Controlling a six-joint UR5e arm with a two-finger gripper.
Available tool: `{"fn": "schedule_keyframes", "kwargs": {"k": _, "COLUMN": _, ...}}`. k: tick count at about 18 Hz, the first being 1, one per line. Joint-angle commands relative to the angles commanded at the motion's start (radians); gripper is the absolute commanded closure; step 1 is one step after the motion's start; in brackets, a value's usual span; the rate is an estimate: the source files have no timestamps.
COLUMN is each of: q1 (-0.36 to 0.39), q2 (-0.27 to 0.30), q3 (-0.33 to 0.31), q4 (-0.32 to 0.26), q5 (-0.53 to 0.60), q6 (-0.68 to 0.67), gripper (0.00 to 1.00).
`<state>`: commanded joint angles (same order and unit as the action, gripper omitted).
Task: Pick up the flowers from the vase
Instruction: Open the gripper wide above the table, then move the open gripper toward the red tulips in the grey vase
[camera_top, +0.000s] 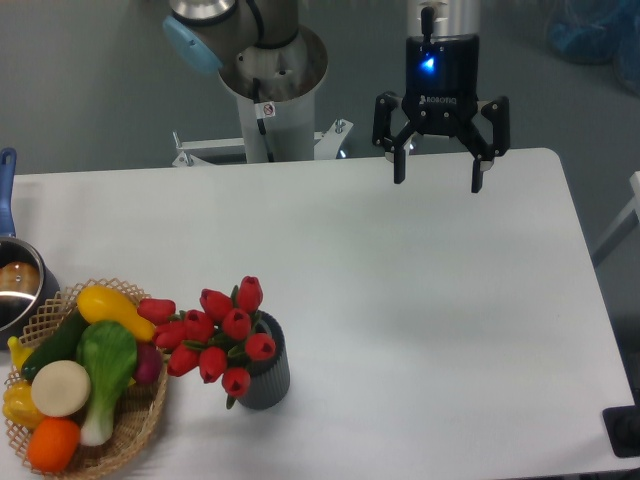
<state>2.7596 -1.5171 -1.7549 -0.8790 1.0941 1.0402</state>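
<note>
The gripper (437, 184) hangs above the far right part of the white surface (420, 330), its two fingers spread wide apart with nothing between them. The flowers (215, 335), a bunch of red tulip buds, stand in the dark grey ribbed vase (267, 378) at the near left, well apart from the gripper. Just left of them sits a wicker basket (130, 430) of toy vegetables.
</note>
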Motion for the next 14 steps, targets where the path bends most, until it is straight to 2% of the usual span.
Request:
{"fn": "schedule_keyframes", "kwargs": {"k": 4, "q1": 0.02, "q2": -0.024, "q3": 0.006, "q4": 0.011, "q5": -0.121, "q6": -0.146, "gripper": 0.0}}
{"fn": "schedule_keyframes", "kwargs": {"k": 8, "q1": 0.0, "q2": -0.066, "q3": 0.041, "q4": 0.012, "q5": -0.152, "q6": -0.178, "gripper": 0.0}}
{"fn": "schedule_keyframes", "kwargs": {"k": 12, "q1": -0.003, "q2": -0.077, "q3": 0.051, "q4": 0.011, "q5": -0.151, "q6": -0.21, "gripper": 0.0}}
{"fn": "schedule_keyframes", "kwargs": {"k": 13, "q1": -0.044, "q2": -0.096, "q3": 0.042, "q4": 0.041, "q5": -0.155, "q6": -0.197, "gripper": 0.0}}
{"fn": "schedule_keyframes", "kwargs": {"k": 14, "q1": -0.054, "q2": -0.103, "q3": 0.037, "q4": 0.076, "q5": -0.155, "q6": -0.198, "gripper": 0.0}}
